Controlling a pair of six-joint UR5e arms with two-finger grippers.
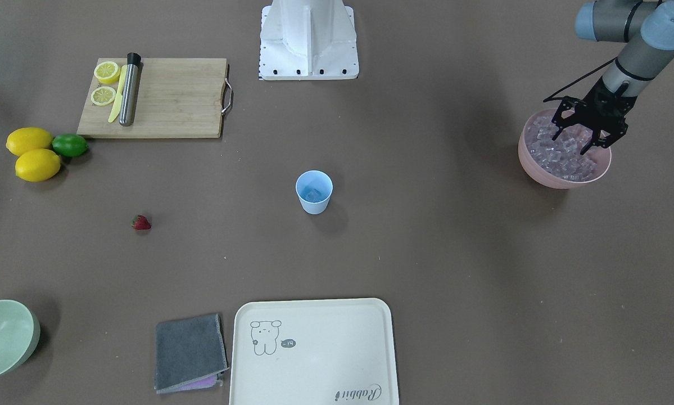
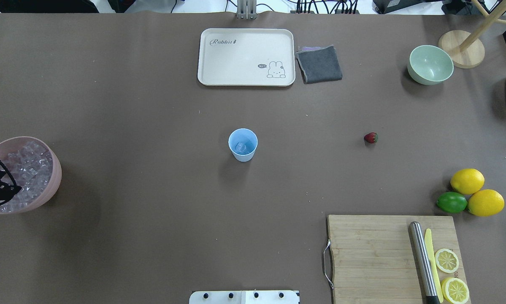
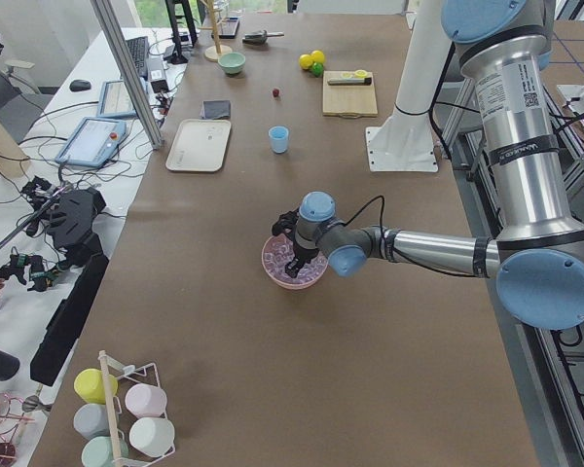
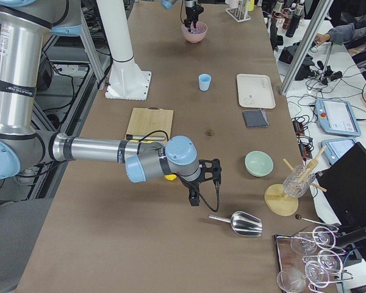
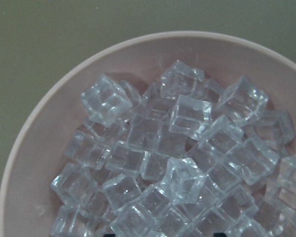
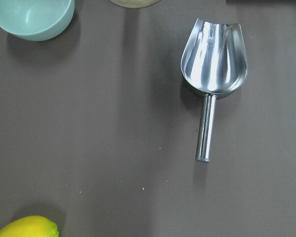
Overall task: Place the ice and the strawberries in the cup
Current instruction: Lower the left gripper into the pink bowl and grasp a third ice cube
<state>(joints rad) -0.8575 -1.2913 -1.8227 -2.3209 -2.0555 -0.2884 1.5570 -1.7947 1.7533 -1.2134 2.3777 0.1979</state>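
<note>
The light-blue cup (image 1: 314, 192) stands upright mid-table with one ice cube inside; it also shows in the overhead view (image 2: 243, 145). The strawberry (image 1: 141, 223) (image 2: 370, 137) lies alone on the table, away from the cup. Many clear ice cubes (image 5: 187, 148) fill a pink bowl (image 1: 539, 175) at the table's left end. My left gripper (image 1: 571, 142) is open, its tips down among the ice in the bowl. My right gripper (image 4: 195, 195) hovers over the table near a metal scoop. It is open.
A metal scoop (image 6: 214, 64) lies below the right wrist. A pale green bowl (image 2: 430, 64), two lemons (image 2: 476, 192) and a lime (image 2: 451, 202) sit on the right. A cutting board (image 2: 375, 253) holds lemon halves, a knife and a steel bar. A cream tray (image 2: 246, 57) and grey cloth (image 2: 319, 64) lie at the far edge.
</note>
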